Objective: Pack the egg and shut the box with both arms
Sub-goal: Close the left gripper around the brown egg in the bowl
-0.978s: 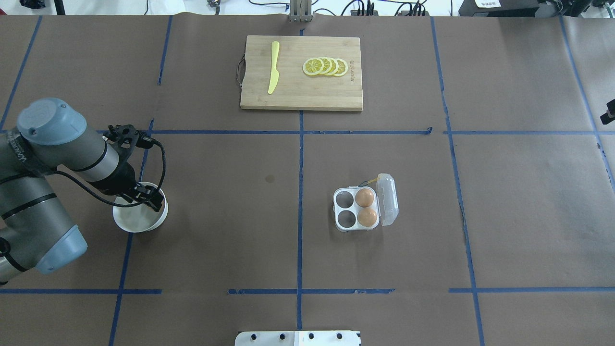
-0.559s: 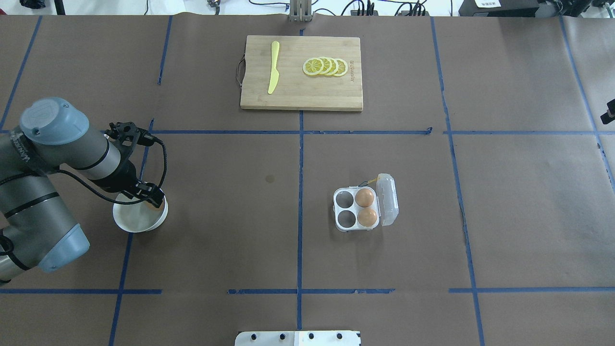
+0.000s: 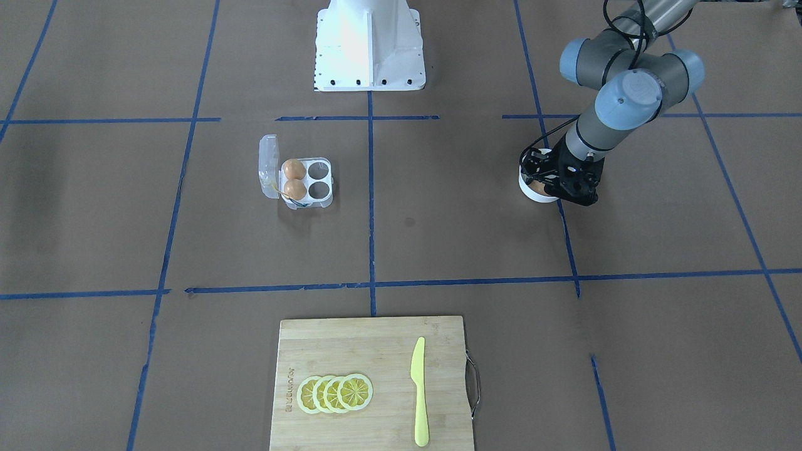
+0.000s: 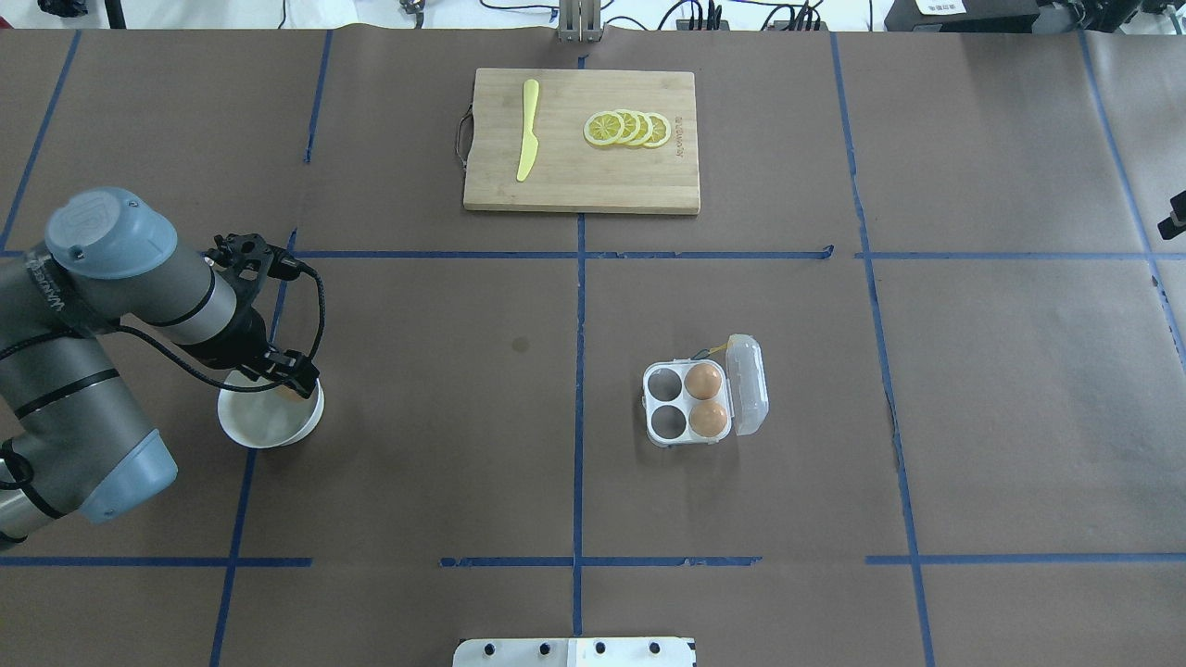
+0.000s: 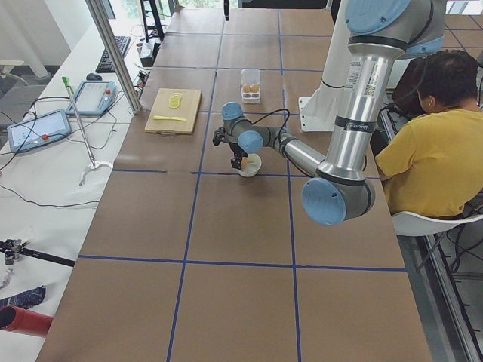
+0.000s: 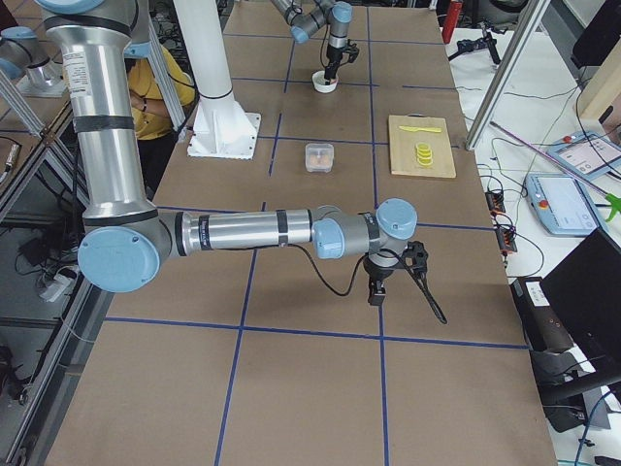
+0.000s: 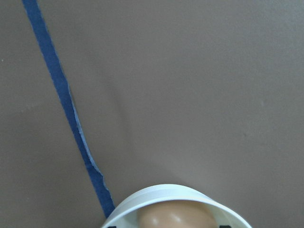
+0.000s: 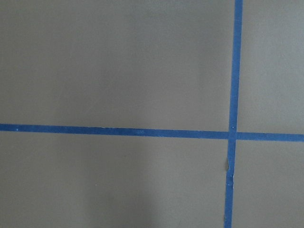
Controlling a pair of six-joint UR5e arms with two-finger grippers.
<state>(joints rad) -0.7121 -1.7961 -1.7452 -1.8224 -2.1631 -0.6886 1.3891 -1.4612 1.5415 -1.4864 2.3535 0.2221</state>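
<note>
The left pincer (image 4: 295, 383) is open at the egg (image 7: 173, 216) in the white bowl (image 4: 243, 431), left in the overhead view; the box (image 4: 677, 405) sits open. The right pincer (image 6: 375, 294) is empty above bare table; I cannot tell whether it is open or closed.

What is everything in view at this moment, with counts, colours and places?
box: one, clear, lid open, just right of table centre
bowl: one, white, robot's left side
eggs: three, orange-brown; two in the box's cups, one in the bowl
cutting board: one, wooden, far side
lemon slices: four, yellow, on the board
knife: one, yellow, on the board
person: one, yellow shirt, seated beside the robot
left gripper: black, at the bowl's egg
right gripper: black, above bare table
</note>
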